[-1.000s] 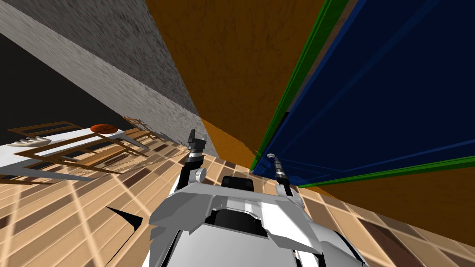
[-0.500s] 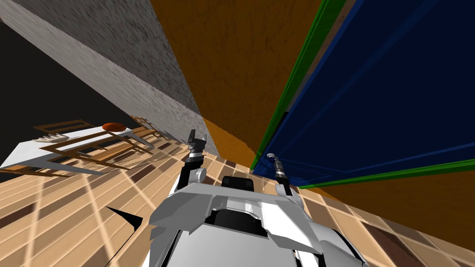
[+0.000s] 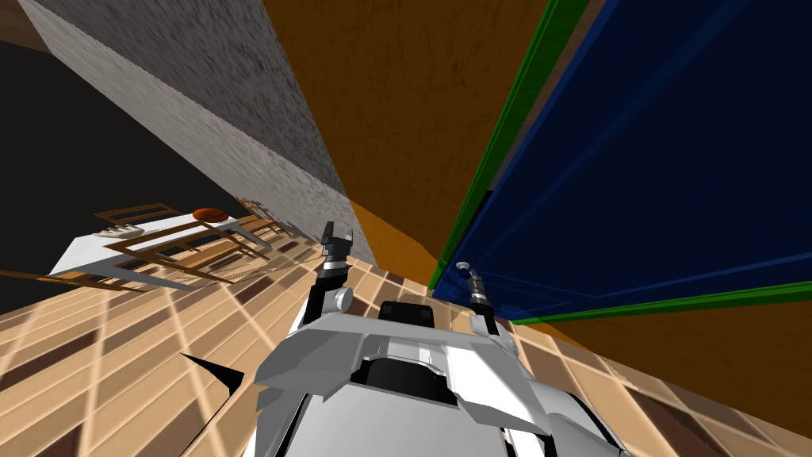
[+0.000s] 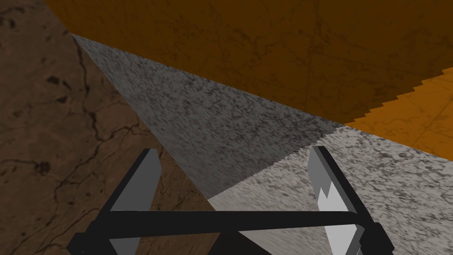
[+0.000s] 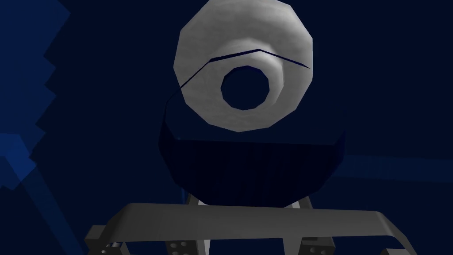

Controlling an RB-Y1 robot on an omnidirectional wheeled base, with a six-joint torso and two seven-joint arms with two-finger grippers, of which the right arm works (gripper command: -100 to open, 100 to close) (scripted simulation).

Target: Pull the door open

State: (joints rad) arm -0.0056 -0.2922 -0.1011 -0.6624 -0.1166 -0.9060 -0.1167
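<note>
- Change since the earlier frame: my own base had swung. The white table [image 3: 79, 255] with its wooden chairs [image 3: 170, 252] sat nearer the picture's middle, while door and arms kept their places.
- Right gripper [image 3: 469, 276]: closed on the dark blue door knob [image 5: 252, 172], finger bases rising to it and tips hidden behind it. I judge it was held so that the base's motion could draw the door.
- Grey rosette [image 5: 287, 53]: just behind the knob.
- Door [image 3: 674, 159]: dark blue, to the right, inside a green frame [image 3: 515, 135]. How far it stood open could not be told.
- Left gripper [image 3: 336, 236]: fingers spread, empty, raised left of the door, probably kept clear.
- Orange basketball [image 3: 209, 213]: on the table, far left.
</note>
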